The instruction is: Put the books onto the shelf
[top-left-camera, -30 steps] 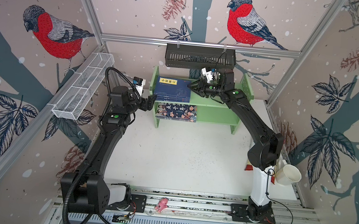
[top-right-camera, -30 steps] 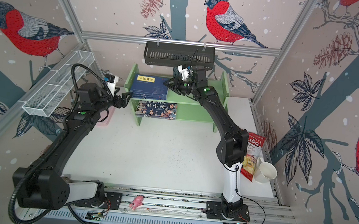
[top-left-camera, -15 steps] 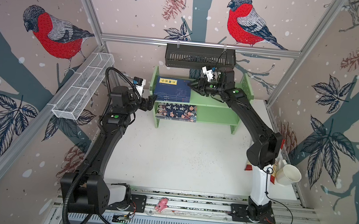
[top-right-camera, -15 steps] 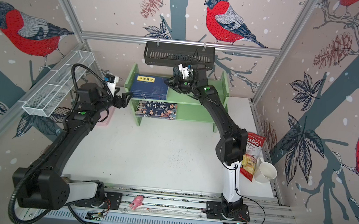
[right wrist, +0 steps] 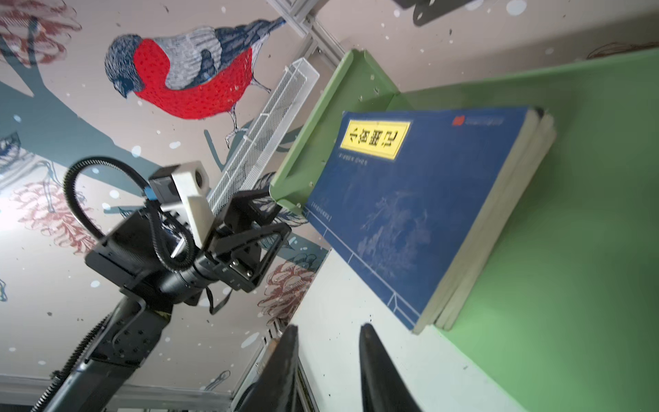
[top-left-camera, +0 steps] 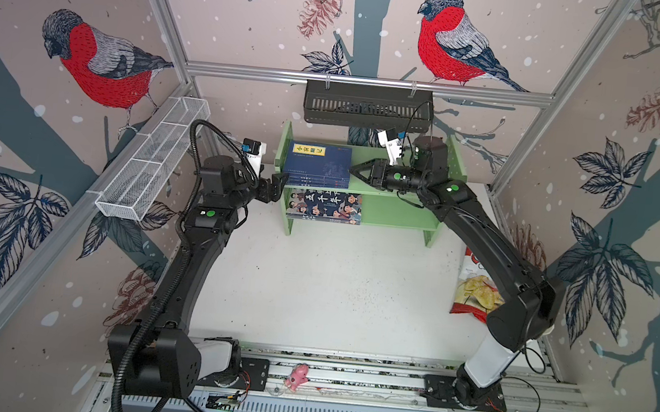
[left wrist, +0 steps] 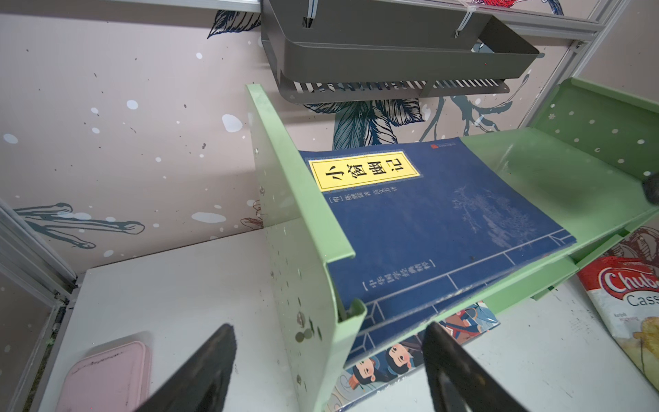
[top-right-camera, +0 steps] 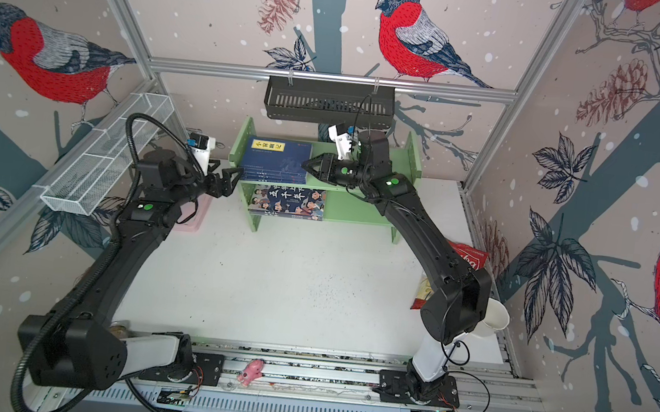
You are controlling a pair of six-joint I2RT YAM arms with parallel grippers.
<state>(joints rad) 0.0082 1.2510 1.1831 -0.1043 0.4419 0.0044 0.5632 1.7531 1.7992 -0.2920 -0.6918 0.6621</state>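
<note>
Navy books (top-left-camera: 318, 164) lie on the shelf (top-left-camera: 405, 190); the right gripper (top-left-camera: 359, 171), jaws narrow and empty, is just beside them. The left gripper (top-left-camera: 278, 185) holds its jaws wide, empty.

Upper tier of the shelf (left wrist: 296, 228) hides part of the cartoon book (left wrist: 378, 364).

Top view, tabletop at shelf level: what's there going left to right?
white wire-mesh tray → left gripper → navy book stack → right gripper → chip bag
</note>
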